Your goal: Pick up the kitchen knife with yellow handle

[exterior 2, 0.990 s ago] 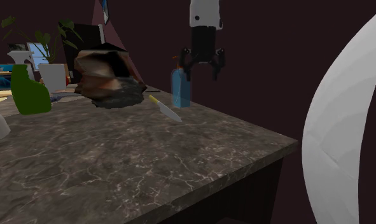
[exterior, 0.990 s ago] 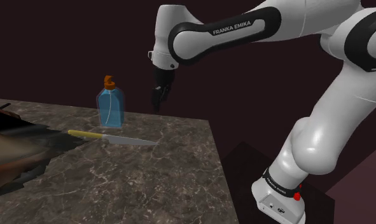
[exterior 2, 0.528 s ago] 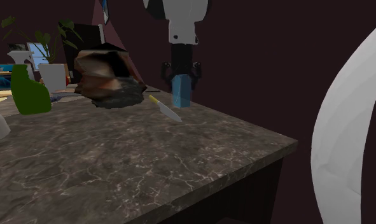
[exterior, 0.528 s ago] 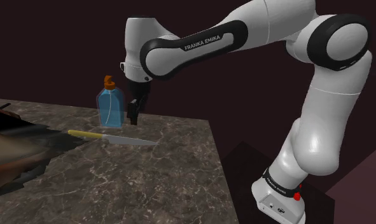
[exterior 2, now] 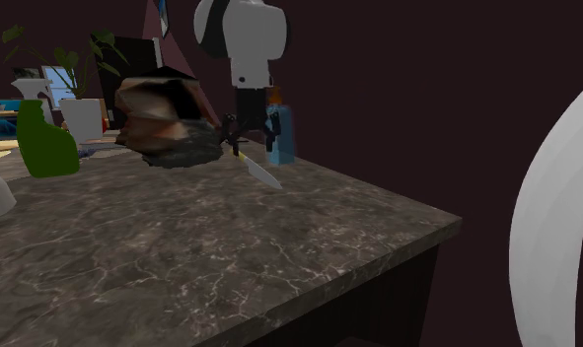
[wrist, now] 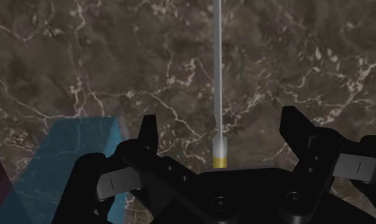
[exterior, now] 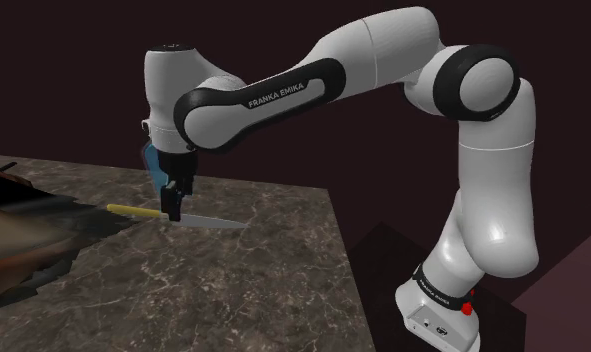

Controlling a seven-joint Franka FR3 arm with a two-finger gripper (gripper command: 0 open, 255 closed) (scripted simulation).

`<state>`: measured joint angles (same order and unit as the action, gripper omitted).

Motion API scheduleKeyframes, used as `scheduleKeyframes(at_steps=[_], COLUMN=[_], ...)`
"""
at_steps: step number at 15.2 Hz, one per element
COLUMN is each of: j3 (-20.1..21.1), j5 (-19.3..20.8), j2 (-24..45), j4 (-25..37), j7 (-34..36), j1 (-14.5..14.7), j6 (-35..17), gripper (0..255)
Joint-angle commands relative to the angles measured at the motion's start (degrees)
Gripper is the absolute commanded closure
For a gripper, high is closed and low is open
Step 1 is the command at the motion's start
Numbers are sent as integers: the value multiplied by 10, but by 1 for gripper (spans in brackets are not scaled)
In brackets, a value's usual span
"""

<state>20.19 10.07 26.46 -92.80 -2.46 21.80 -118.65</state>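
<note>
Shoulder view, read from its left: the kitchen knife [exterior: 208, 221] stands on its edge on the dark marble countertop [exterior: 243, 285]. Its yellow handle [exterior: 133, 210] is toward that view's left and its grey blade [exterior: 218, 222] points toward the right, so the long axis runs roughly across the picture. The gripper [exterior: 170, 211] hangs directly over the place where handle meets blade, pointing straight down and close above the counter. Just behind it stands a blue bottle [exterior: 154, 165], largely masked by the hand. Further right the white arm [exterior: 383, 60] arches up from the wrist, over the elbow, and down to the stand [exterior: 438, 320] at lower right. In the wrist view the two black fingers [wrist: 148, 137] stand apart, one on each side of the knife and touching neither handle nor blade. The knife's axis runs away from the hand midway between them, square to the closing line. The jaws are therefore open and empty. Judgement: alignment suits a pinch across the knife's thickness near the handle's front end, and the next move calls for a short descent, then closing. Risks noted: the blue bottle sits just beside one finger, and the upright knife is thin between the fingers.
</note>
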Motion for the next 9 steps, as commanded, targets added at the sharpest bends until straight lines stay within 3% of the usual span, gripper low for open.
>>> scheduleKeyframes(at_steps=[1, 8, 9], j3=[-1, -5, -6], j5=[6, 14, 15], j2=[15, 34, 39], j4=[5, -11, -4], j7=[2, 8, 8], j1=[6, 8, 9], j6=[-9, -43, -41], gripper=[0, 0, 255])
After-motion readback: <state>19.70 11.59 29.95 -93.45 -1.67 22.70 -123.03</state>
